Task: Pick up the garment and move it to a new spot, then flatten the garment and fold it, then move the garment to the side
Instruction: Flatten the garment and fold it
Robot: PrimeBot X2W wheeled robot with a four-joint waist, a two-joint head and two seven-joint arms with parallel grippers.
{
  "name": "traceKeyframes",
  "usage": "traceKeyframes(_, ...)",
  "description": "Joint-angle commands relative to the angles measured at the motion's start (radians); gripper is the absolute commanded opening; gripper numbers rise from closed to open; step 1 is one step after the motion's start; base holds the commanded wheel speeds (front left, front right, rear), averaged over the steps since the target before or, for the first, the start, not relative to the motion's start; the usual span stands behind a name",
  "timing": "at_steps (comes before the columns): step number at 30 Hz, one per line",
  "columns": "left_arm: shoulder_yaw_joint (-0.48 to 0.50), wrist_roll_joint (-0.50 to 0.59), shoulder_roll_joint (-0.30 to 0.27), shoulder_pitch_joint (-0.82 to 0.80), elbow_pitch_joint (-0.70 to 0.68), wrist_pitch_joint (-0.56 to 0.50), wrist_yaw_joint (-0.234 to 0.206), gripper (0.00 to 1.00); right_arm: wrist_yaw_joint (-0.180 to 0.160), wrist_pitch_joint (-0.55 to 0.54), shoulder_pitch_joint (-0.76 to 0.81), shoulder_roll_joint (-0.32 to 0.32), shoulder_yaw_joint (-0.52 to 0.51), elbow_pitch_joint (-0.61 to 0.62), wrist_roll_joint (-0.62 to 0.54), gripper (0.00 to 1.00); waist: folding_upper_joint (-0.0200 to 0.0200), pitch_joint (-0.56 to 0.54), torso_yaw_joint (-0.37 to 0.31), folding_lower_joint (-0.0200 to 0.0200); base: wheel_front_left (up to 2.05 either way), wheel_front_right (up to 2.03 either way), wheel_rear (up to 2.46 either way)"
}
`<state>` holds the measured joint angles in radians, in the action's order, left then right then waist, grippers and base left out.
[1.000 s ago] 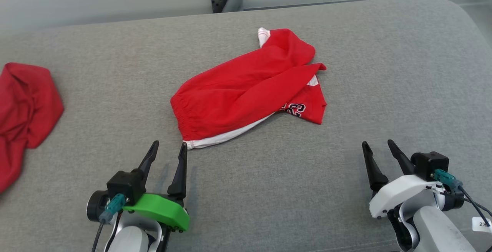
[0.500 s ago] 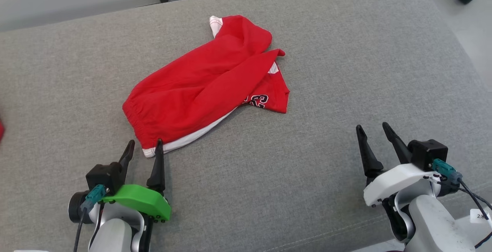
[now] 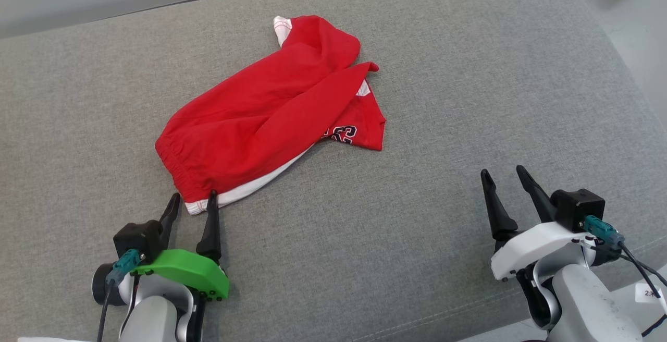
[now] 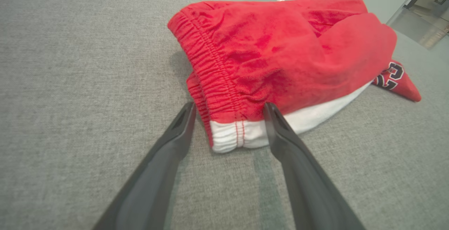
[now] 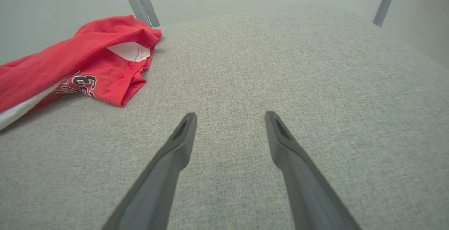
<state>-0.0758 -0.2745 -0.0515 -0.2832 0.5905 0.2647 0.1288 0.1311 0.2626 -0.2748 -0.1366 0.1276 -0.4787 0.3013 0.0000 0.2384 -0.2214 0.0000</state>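
Around the garment (image 3: 260, 118) corner, left hand (image 3: 194, 195)

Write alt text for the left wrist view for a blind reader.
The left claw, open, sets its dark fingers either side of the white waistband corner of crumpled red shorts, not yet closed on it. The shorts lie on a grey fabric surface, a printed number on their hem.

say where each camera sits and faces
head view: on the robot's head, looking forward and down at the red garment on the grey cushion; left gripper and right gripper at the bottom, both open.
left wrist view: on the left arm, facing along its fingers at the garment's white elastic corner.
right wrist view: on the right arm, facing across cushion past its fingers; garment at the left.
shared: all three show the number print.
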Motion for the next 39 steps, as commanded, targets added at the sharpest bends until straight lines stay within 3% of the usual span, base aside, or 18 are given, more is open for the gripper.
traceKeyframes(1, -0.002, -0.010, -0.004, -0.014, 0.000, 0.000, 0.002, 1.00, -0.001, 0.003, -0.005, 0.001, 0.002, 0.004, -0.004, 1.00, 0.0000, 0.000, 0.000, 0.0000, 0.00, 0.00, 0.00)
traceKeyframes(3, -0.009, -0.014, -0.008, -0.016, -0.001, 0.000, 0.002, 1.00, -0.001, 0.003, -0.006, 0.002, 0.003, 0.005, -0.003, 1.00, 0.0000, 0.002, -0.001, 0.0000, 0.00, 0.00, 0.00)
traceKeyframes(4, -0.014, -0.018, -0.011, -0.016, 0.000, 0.000, 0.002, 0.85, -0.001, 0.003, -0.006, 0.002, 0.003, 0.005, -0.002, 1.00, 0.0000, 0.002, -0.002, 0.0000, 0.00, 0.00, 0.00)
traceKeyframes(7, -0.021, -0.024, -0.019, -0.023, -0.017, 0.000, 0.002, 0.26, -0.001, 0.003, -0.004, 0.003, 0.002, 0.006, 0.001, 1.00, 0.0000, 0.003, -0.004, 0.0000, 0.00, 0.00, 0.00)
traceKeyframes(8, -0.024, -0.021, -0.022, -0.024, -0.031, 0.000, 0.002, 0.00, -0.001, 0.003, -0.004, 0.003, 0.003, 0.006, 0.001, 1.00, 0.0000, 0.003, -0.005, 0.0000, 0.00, 0.00, 0.00)
traceKeyframes(17, -0.057, -0.015, -0.040, 0.005, -0.313, 0.000, 0.002, 0.00, -0.001, 0.003, 0.007, 0.015, 0.001, -0.011, 0.016, 1.00, 0.0000, 0.005, 0.008, 0.0000, 0.00, 0.00, 0.00)
traceKeyframes(21, -0.022, -0.030, -0.043, -0.030, -0.367, 0.000, 0.002, 0.00, -0.001, 0.003, -0.002, 0.016, -0.003, -0.010, 0.019, 1.00, 0.0000, 0.015, 0.018, 0.0000, 0.00, 0.00, 0.00)
traceKeyframes(32, 0.136, 0.049, -0.081, -0.242, -0.060, 0.000, 0.001, 0.00, -0.001, 0.003, -0.040, 0.022, 0.027, -0.001, 0.028, 1.00, 0.0000, 0.083, -0.013, 0.0000, 0.00, 0.00, 0.00)
traceKeyframes(38, 0.192, 0.087, -0.101, -0.338, 0.080, -0.001, -0.032, 0.00, -0.001, 0.003, -0.042, 0.017, 0.030, 0.013, 0.032, 1.00, 0.0000, 0.110, -0.025, 0.0000, 0.00, 0.00, 0.00)
traceKeyframes(39, 0.194, 0.089, -0.103, -0.355, 0.122, -0.001, -0.036, 0.27, -0.001, 0.003, -0.043, 0.017, 0.032, 0.015, 0.030, 1.00, 0.0000, 0.111, -0.023, 0.0000, 0.00, 0.00, 0.00)
